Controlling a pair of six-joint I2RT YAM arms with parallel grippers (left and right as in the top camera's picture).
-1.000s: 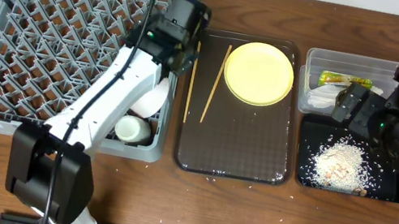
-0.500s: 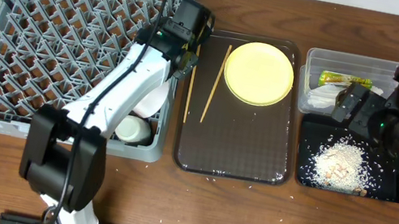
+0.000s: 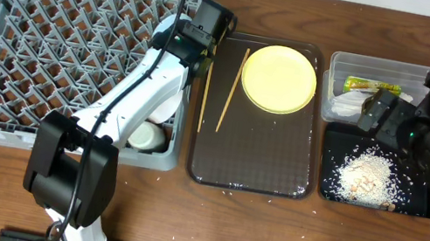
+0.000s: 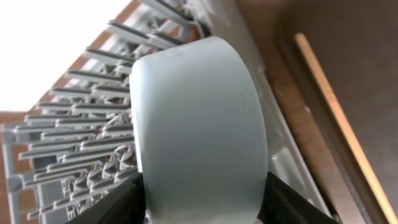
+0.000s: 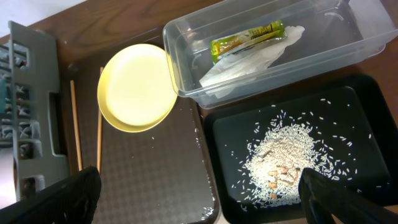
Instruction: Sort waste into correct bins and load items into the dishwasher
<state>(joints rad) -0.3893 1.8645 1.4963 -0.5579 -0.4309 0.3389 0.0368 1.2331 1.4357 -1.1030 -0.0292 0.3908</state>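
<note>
My left gripper is shut on the light blue bowl and holds it on edge over the right rim of the grey dish rack. A white bowl and a small white cup sit in the rack's front right corner. The yellow plate and two chopsticks lie on the brown tray. My right gripper is open and empty above the black tray, which holds the rice scraps. The wrapper and the napkin lie in the clear tub.
Loose rice grains are scattered on the brown tray's front right corner and right edge. The rack's right wall stands close beside the tray's left side. The right arm's body covers the right part of both bins.
My left gripper has come down slightly at the rack's right edge and closed on the blue bowl, and the arm's elbow has swung in. The right arm has not moved.
</note>
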